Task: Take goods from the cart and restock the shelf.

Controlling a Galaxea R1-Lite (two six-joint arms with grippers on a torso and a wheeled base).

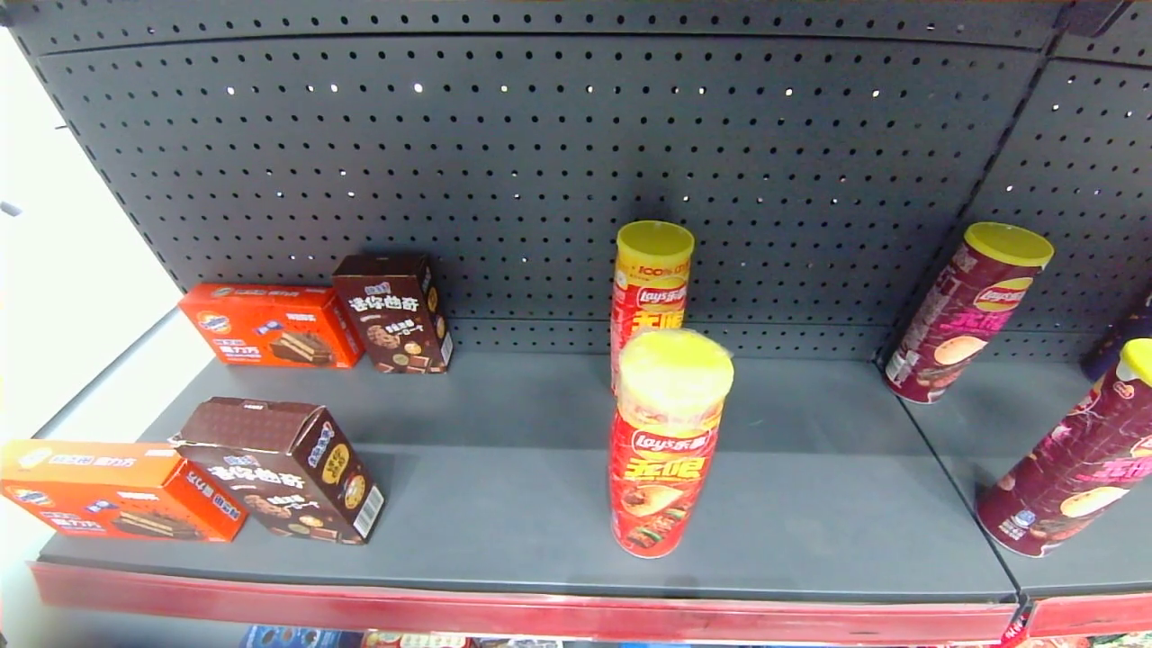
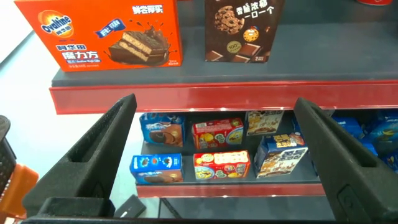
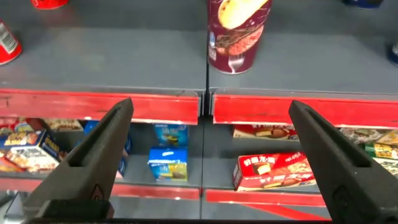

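1. the left tool [image 2: 214, 106] was released and held nothing. its black fingers [image 2: 93, 155] were spread wide before the red front lip [image 2: 224, 96] of the dark grey metal shelf [image 1: 504, 486].
2. the right tool [image 3: 210, 107] was likewise released and bare, facing the same lip below a maroon cylindrical chip can [image 3: 236, 31].
3. on the shelf's left stood two orange cardboard boxes [image 1: 108, 490] and two brown cardboard boxes [image 1: 288, 468], one pair near the front edge and one pair against the black perforated back panel [image 1: 540, 180].
4. near the middle stood two upright red cylindrical chip cans with yellow lids [image 1: 668, 450], one behind the other.
5. to the right, on the neighbouring section, stood two maroon cans, front and back.
6. a lower shelf carried small blue and red snack boxes [image 2: 217, 165].
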